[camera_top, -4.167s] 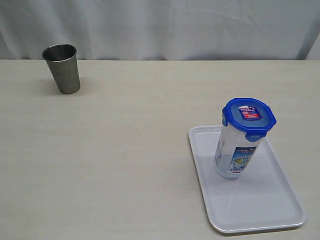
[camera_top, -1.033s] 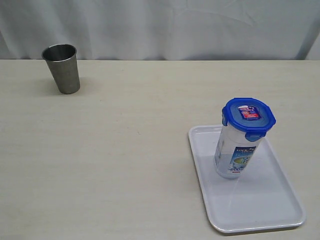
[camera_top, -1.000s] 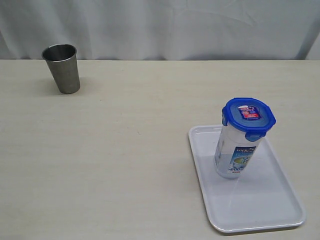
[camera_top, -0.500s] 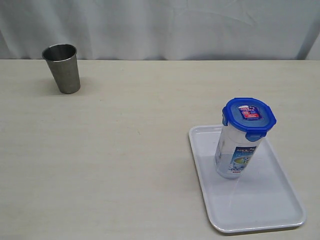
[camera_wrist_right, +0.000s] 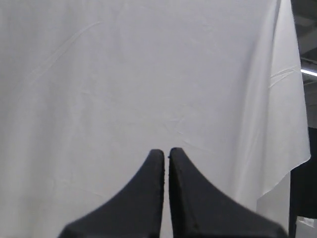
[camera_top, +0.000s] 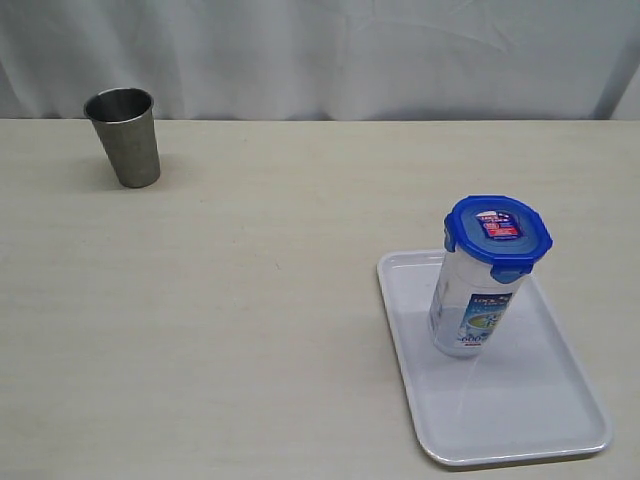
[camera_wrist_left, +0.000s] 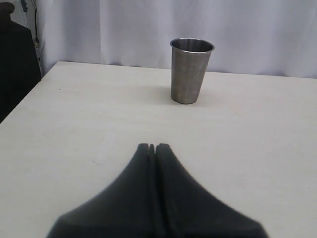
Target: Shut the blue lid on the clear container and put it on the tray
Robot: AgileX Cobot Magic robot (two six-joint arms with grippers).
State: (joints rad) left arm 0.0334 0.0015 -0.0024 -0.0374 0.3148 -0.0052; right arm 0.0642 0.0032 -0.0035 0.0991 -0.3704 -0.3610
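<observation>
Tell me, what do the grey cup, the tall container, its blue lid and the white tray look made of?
Cup: likely brushed steel, dull grey sheen, thin rim.
Container: clear plastic, see-through wall under a printed label.
Lid: glossy blue plastic, moulded snap flaps.
Tray: probably smooth white plastic, rounded corners, low rim.

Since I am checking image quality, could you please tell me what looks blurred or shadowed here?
Exterior view: soft even light, clear container and steel cup sharp, faint shadows. Left wrist view: left gripper dark and blurred, cup sharp. Right wrist view: right gripper blurred against the bright curtain.
</observation>
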